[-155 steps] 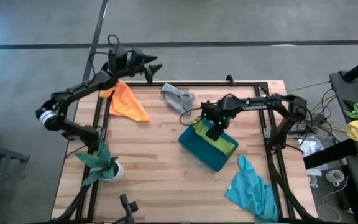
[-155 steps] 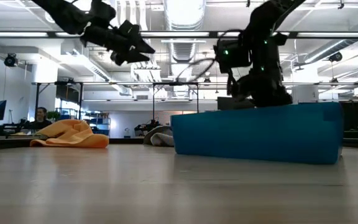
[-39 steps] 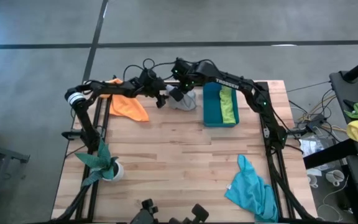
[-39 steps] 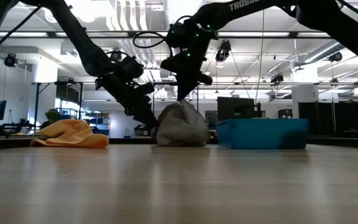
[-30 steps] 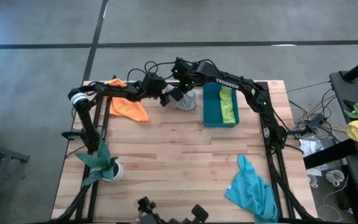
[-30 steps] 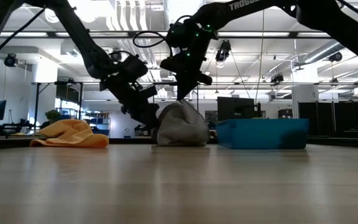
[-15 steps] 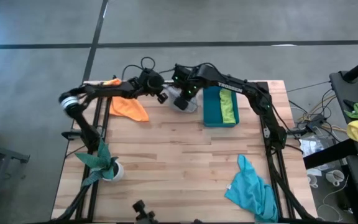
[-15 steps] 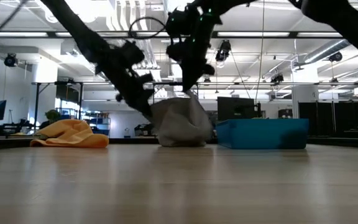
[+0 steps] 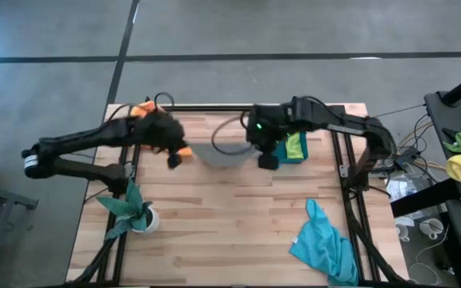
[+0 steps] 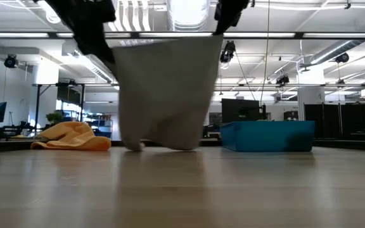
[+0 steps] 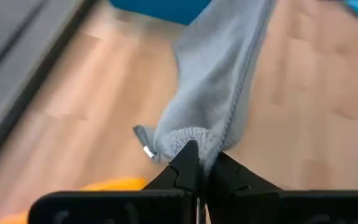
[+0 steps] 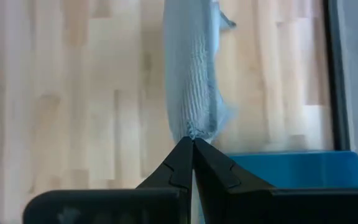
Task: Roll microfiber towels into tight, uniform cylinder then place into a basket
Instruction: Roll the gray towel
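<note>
Nearest to the front edge of the counter (image 9: 214,232), the turquoise towel (image 9: 322,240) lies crumpled at the right corner, and a potted plant (image 9: 133,210) stands at the left edge; both are well apart from the work. Further in, over the middle of the counter, the grey towel (image 10: 163,95) hangs spread like a sheet between the two arms, with its lower edge close to the wood or just touching it. The left gripper (image 11: 197,163) has its fingers clenched on one upper corner of this towel, and the right gripper (image 12: 192,144) has its fingers clenched on the other corner. Behind them, the orange towel (image 10: 73,136) lies in a heap at the far left, partly hidden under the left arm, and the basket (image 10: 268,135) stands at the far right with the lime green towel (image 9: 296,147) already inside it. The step in hand seems to be the unfolding of the grey towel. The next move probably calls for lowering it flat on the free wood, without folds, so that it can be rolled tightly.
</note>
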Robot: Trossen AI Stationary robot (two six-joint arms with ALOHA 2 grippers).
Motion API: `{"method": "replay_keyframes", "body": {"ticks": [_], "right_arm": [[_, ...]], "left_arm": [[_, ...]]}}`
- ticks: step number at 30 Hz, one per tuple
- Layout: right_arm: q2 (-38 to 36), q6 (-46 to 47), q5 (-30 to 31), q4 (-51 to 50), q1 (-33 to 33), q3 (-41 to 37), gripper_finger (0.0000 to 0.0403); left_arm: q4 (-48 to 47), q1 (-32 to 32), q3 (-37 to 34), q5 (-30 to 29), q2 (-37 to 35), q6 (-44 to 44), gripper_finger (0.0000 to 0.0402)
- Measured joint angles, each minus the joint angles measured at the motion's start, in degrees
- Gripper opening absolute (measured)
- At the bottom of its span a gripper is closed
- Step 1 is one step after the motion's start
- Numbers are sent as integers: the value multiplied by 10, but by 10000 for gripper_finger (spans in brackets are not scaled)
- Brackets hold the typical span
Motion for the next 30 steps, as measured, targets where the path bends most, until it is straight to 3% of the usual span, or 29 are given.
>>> {"method": "replay_keyframes", "body": {"ticks": [5,9,13,17,20,23,27,30], "right_arm": [[-69,43,0,49,51,-106,9],[-92,68,-2,131,70,-170,8],[-92,54,9,201,58,-210,8],[-89,-59,66,252,22,-247,8],[-89,-125,137,271,-7,-245,8],[-103,-167,156,263,-25,-215,8],[-126,-164,152,250,-22,-177,8],[-139,-116,148,220,3,-173,8]], "left_arm": [[-37,-93,-1,-12,-37,-110,0],[-21,-126,-1,-13,-42,-154,0],[-17,-122,-1,-19,-15,-142,0],[-13,-76,8,-26,22,-54,0],[-44,1,55,-8,45,21,0],[-119,38,127,6,61,69,0],[-197,21,214,10,73,72,0],[-215,-27,224,10,75,26,0]]}}
